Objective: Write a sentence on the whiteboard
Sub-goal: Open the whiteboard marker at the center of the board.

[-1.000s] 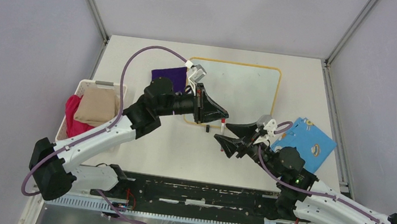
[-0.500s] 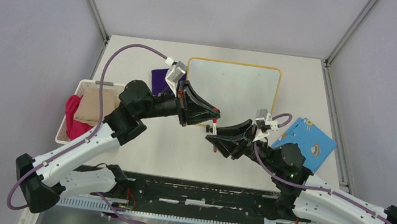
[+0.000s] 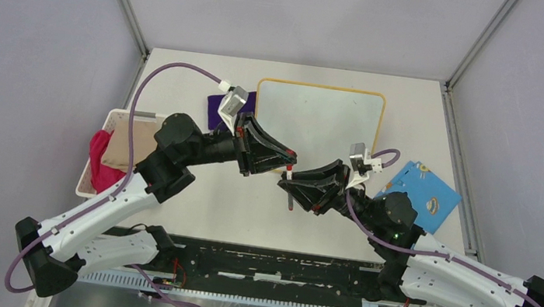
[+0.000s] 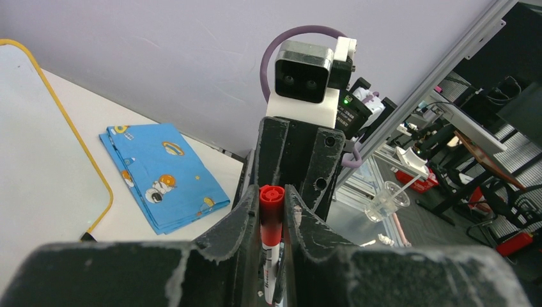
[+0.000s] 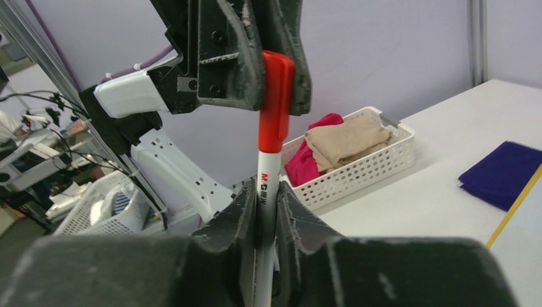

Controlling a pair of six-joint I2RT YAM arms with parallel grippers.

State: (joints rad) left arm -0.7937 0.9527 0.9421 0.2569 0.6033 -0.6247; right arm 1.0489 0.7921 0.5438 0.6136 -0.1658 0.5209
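Note:
The whiteboard (image 3: 319, 116) lies flat at the back middle of the table, and its surface is blank; no sentence shows. Its orange-framed edge also shows in the left wrist view (image 4: 38, 160). A marker (image 3: 289, 177) with a white barrel and a red cap is held between both arms in front of the board. My left gripper (image 3: 289, 163) is shut on the red cap (image 4: 271, 211). My right gripper (image 3: 294, 187) is shut on the white barrel (image 5: 265, 185). In the right wrist view the cap (image 5: 277, 102) sits in the left gripper's fingers (image 5: 233, 57) above.
A white basket (image 3: 112, 122) with pink and beige cloths stands at the left. A purple cloth (image 3: 219, 109) lies left of the board. A blue patterned cloth (image 3: 420, 194) lies at the right, also in the left wrist view (image 4: 163, 176).

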